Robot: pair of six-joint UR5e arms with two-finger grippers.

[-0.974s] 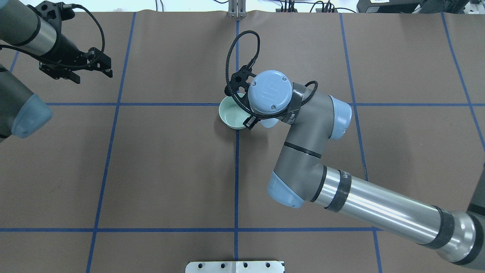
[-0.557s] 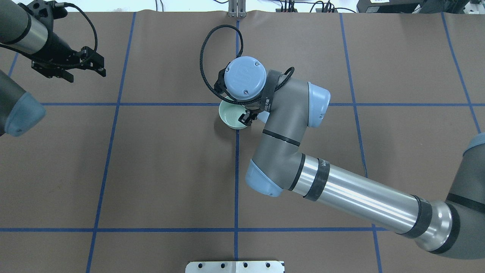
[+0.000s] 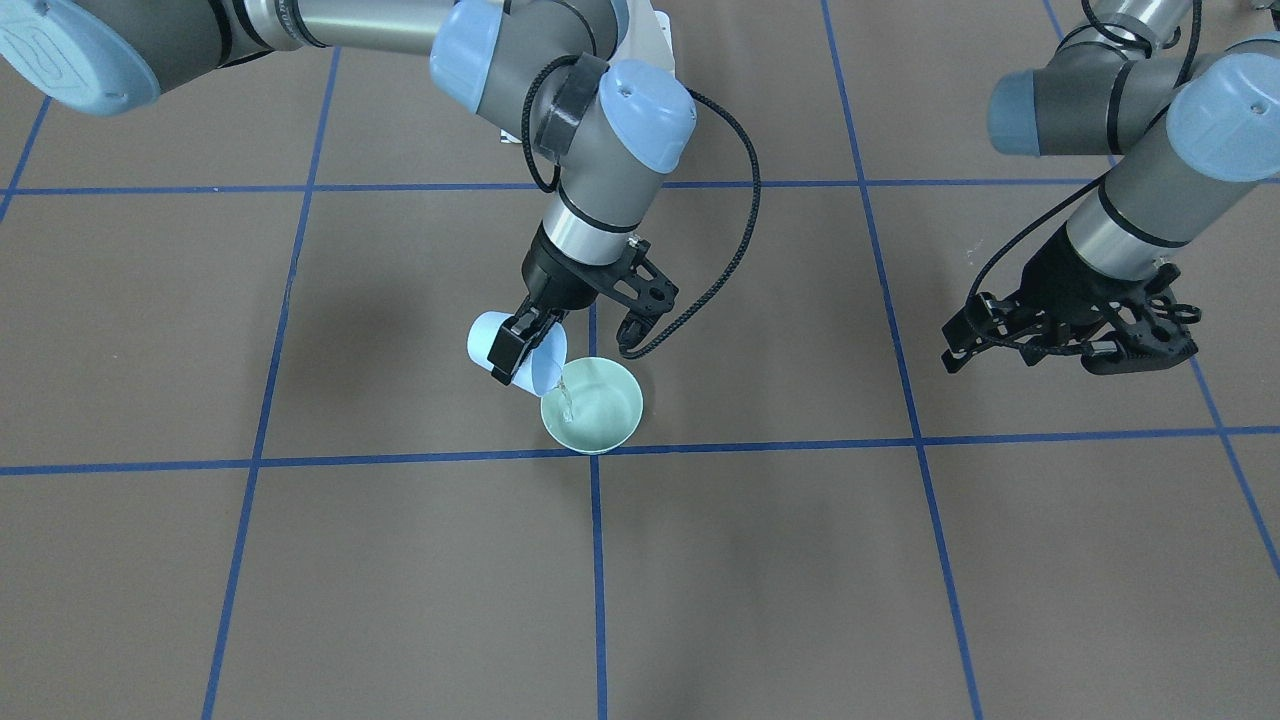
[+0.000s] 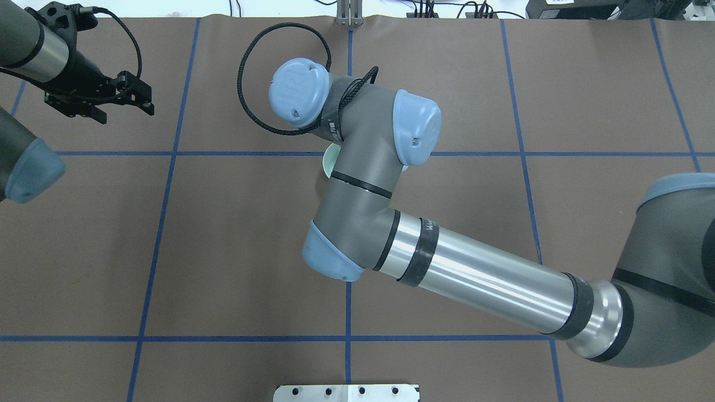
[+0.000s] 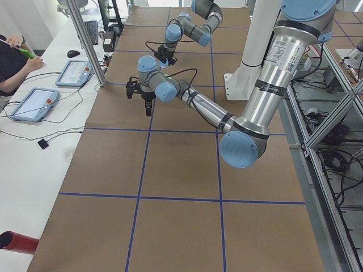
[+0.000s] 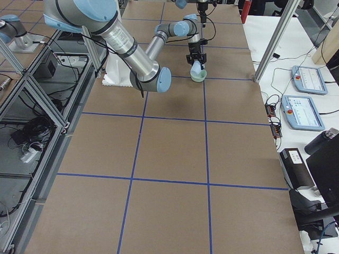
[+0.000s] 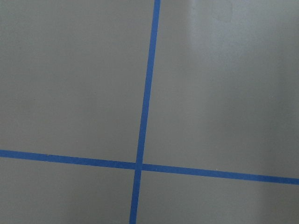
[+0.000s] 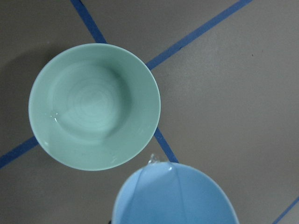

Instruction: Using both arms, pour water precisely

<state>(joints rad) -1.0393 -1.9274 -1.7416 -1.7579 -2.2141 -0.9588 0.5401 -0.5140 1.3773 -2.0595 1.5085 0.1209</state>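
My right gripper (image 3: pixel 518 352) is shut on a light-blue cup (image 3: pixel 515 358), which it holds tilted over the rim of a pale green bowl (image 3: pixel 592 405) standing on a blue tape crossing. A thin stream of water (image 3: pixel 565 400) falls from the cup's lip into the bowl. The right wrist view looks down on the bowl (image 8: pixel 93 106) and the cup's rim (image 8: pixel 175 196), with a drop of water (image 8: pixel 153 160) at the lip. From overhead the right arm covers all but a sliver of the bowl (image 4: pixel 329 162). My left gripper (image 4: pixel 120 100) hangs open and empty far off to the left.
Brown paper with a blue tape grid (image 7: pixel 142 165) covers the table. A white pedestal (image 5: pixel 241 85) stands at the robot's side. A metal bracket (image 4: pixel 346 392) sits at the near edge. A person (image 5: pixel 14 62) and tablets (image 5: pixel 31 105) are at a side bench.
The right arm's wrist swung left and rotated over the bowl, now hiding nearly all of it from overhead. The left gripper drew back slightly towards the far left.
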